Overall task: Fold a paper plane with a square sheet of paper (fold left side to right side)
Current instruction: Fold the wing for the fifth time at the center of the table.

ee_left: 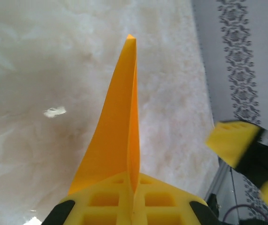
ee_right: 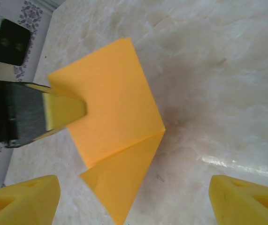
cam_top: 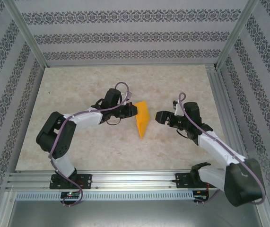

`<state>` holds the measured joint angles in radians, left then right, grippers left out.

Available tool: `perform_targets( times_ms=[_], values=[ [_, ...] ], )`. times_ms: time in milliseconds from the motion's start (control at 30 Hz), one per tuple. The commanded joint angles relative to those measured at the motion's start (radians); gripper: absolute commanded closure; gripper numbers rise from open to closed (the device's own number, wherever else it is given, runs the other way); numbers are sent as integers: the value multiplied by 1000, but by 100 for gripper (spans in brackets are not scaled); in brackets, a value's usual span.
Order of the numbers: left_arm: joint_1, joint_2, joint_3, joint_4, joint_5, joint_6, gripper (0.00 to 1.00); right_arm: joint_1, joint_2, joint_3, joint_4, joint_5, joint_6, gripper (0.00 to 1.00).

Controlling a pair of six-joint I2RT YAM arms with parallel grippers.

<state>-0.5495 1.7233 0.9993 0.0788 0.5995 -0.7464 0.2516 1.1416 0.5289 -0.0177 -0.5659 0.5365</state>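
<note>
Where your left hand [cam_top: 134, 110] meets the far left edge of the paper plane [cam_top: 142, 120], its fingers are closed tight on the orange-yellow fold. Note the paper near the middle of the surface [cam_top: 101, 80], broad end far, point toward the near side, one face turned to the right. Your right hand [cam_top: 159, 117] sits just right of it, fingers spread wide, holding nothing, apart from the paper.

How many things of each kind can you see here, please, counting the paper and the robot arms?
Folded orange paper: 1
Robot arms: 2, left arm and right arm
Total: 3
</note>
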Motion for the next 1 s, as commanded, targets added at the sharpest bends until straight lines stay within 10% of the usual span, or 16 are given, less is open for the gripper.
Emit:
perform_targets(
  times_ms=[0,967],
  values=[
    [14,-65,-40,-19,96,84,94,-16,83,45,155,-184,20,19],
    [20,-118,-80,31,274,125,97,-14,319,111,322,-442,53,65]
  ],
)
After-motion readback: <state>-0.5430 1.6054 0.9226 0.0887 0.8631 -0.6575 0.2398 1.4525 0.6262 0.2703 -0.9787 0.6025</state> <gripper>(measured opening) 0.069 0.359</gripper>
